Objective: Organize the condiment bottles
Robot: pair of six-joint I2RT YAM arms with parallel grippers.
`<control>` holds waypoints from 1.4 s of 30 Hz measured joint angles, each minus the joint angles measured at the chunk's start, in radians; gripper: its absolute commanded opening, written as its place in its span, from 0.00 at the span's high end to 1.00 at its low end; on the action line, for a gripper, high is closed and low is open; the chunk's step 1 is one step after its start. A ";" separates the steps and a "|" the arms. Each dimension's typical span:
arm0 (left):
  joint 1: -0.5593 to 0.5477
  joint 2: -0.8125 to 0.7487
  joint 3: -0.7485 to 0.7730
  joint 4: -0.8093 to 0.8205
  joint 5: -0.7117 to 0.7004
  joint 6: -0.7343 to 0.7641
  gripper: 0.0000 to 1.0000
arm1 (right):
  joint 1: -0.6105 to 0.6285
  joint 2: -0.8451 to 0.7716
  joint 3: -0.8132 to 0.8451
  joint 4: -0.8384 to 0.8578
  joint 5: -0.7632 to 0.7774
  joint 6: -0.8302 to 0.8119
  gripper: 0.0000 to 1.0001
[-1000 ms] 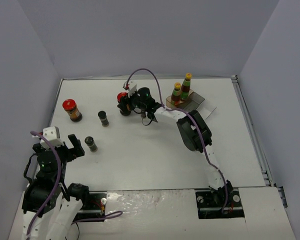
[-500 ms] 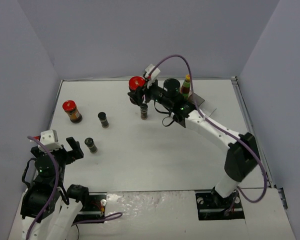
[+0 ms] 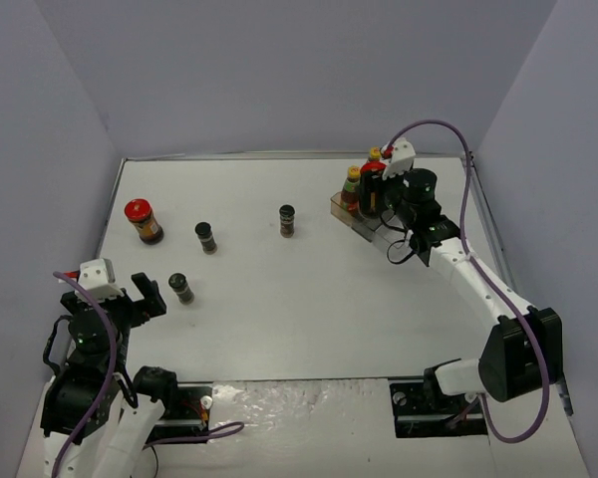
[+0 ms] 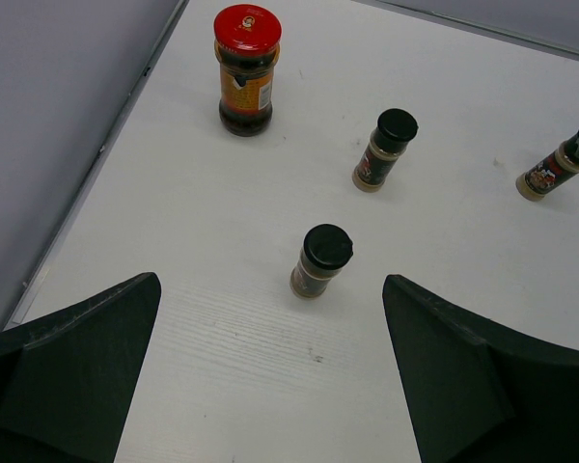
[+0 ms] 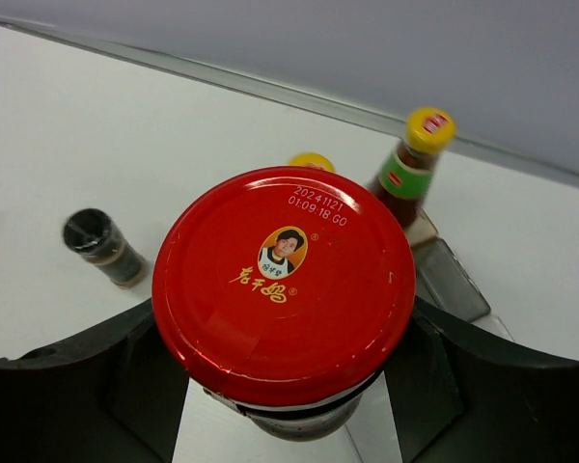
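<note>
My right gripper [image 3: 375,195] is shut on a squat dark jar with a red lid [image 3: 372,171], held upright over the clear tray [image 3: 366,225]. In the right wrist view the lid [image 5: 285,280] fills the space between the fingers [image 5: 68,376]. Two tall yellow-capped bottles [image 3: 352,186] [image 3: 375,156] stand in the tray just behind it. The second red-lidded jar [image 3: 143,220] stands far left. Three dark shakers [image 3: 287,220] [image 3: 206,236] [image 3: 181,287] stand on the table. My left gripper [image 3: 145,299] is open and empty, just left of the nearest shaker [image 4: 320,260].
The tray's open compartments [image 5: 454,280] lie to the right of the held jar. The table's left rim [image 4: 96,164] runs close to the far-left jar [image 4: 246,72]. Grey walls enclose the table on three sides.
My right arm has carried the red-lidded jar from the middle back of the table rightward to the tray. One shaker stays where the jar was. The left arm has barely moved.
</note>
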 measured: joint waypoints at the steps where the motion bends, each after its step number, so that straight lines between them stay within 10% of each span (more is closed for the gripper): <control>1: 0.000 0.000 0.000 0.000 0.000 0.000 0.03 | -0.027 0.000 -0.014 -0.001 -0.001 0.007 1.00; 42: 0.000 0.021 0.000 0.001 0.015 -0.002 0.03 | -0.236 0.583 0.073 0.405 0.014 0.078 0.92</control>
